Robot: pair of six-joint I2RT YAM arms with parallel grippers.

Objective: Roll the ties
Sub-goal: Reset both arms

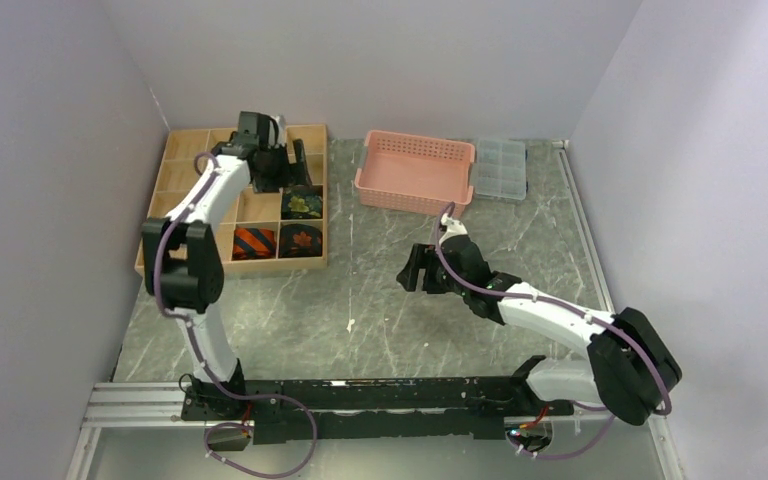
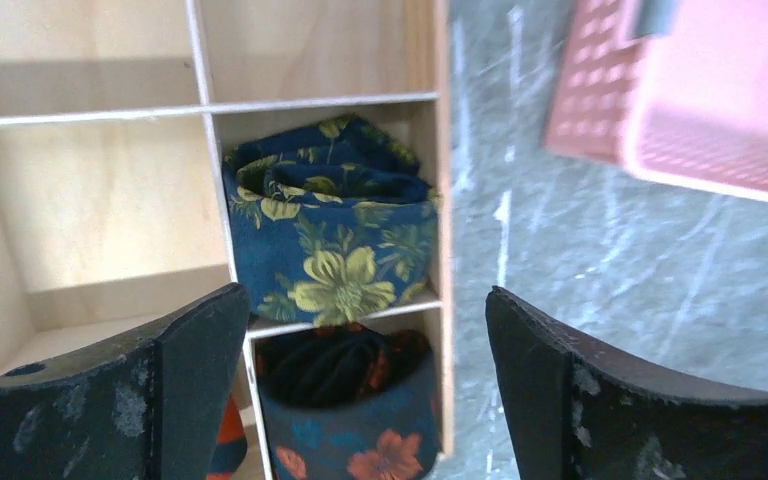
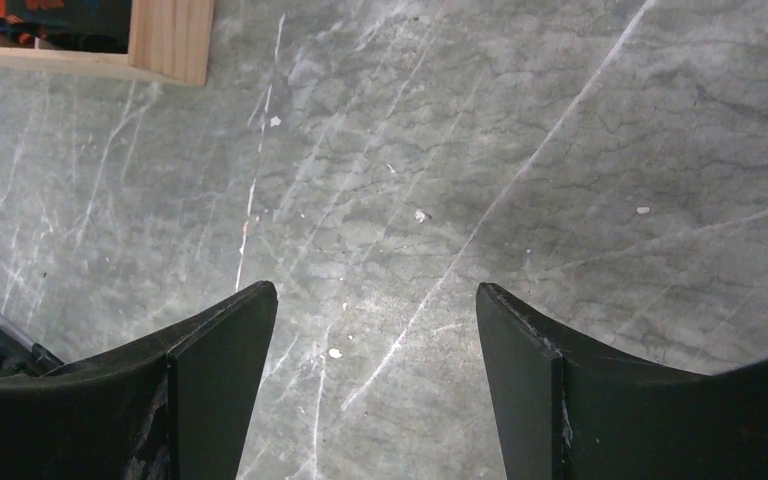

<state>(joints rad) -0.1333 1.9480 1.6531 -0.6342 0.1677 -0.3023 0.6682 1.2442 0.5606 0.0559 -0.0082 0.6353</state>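
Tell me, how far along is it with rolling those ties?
Looks nearly done. Rolled and sitting in the wooden tray: floral tie, striped tie, leaf tie. In hand: nothing; left gripper hangs open over the floral tie, right gripper open over the table. Remaining: no unrolled tie in view.

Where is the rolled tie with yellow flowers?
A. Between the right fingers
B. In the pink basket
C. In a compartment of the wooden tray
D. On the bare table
C: the tie with yellow flowers sits rolled inside a compartment of the wooden tray.
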